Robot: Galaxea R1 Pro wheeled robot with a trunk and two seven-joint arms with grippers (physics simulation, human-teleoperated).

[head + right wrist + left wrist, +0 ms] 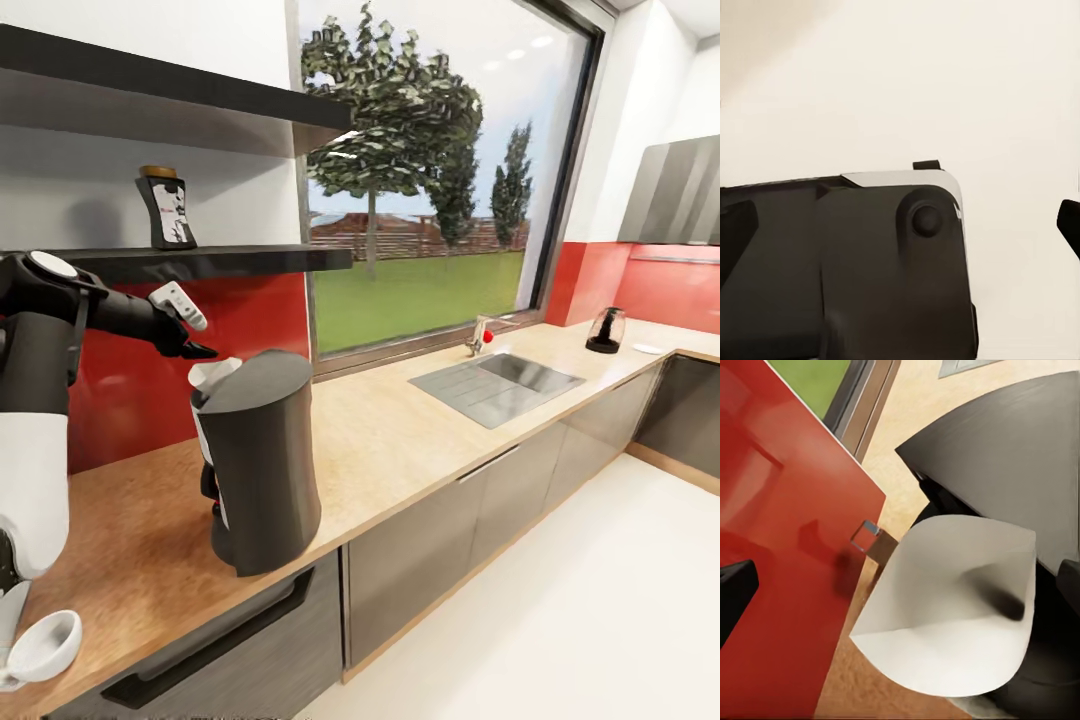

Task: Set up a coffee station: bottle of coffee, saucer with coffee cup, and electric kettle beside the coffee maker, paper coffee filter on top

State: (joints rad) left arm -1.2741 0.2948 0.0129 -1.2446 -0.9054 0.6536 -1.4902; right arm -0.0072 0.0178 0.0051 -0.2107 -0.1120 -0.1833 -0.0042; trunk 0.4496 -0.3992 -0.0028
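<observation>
On the wooden desk (pixel 420 440), near its front edge, stands a dark grey coffee maker (pixel 262 460), a tall rounded body with a slanted flat top. Resting on its top at the back edge, a white paper filter (pixel 213 374), cone-shaped, mouth open; seen close in the left wrist view as a pale folded cone (pixel 952 615) lying against the dark lid (pixel 1005 472), with a soft shadow inside. Just above the filter hovers the left claw (pixel 190 345), black fingers spread apart and not touching the paper; fingertips (pixel 735 592) showing at both edges of the wrist view, wide of the cone. Behind, a glossy red wall panel (pixel 130 390).

On the lower dark shelf (pixel 200 262), a coffee bottle (pixel 166 208), black with a pale label and a brown cap, upright, well above the desk. At the near left corner of the desk, a white cup (pixel 45 646) standing upright, touching the robot's white body. Far along the desk, past the sink (pixel 497 385) and tap (pixel 480 336), a dark kettle (pixel 606 331) with a small white saucer (pixel 648 348) just beside it, both well apart from the coffee maker.

In the right wrist view, dark fingertips (pixel 1069 221) at both edges, spread open, with a dark robot part (pixel 840 262) against pale floor.
</observation>
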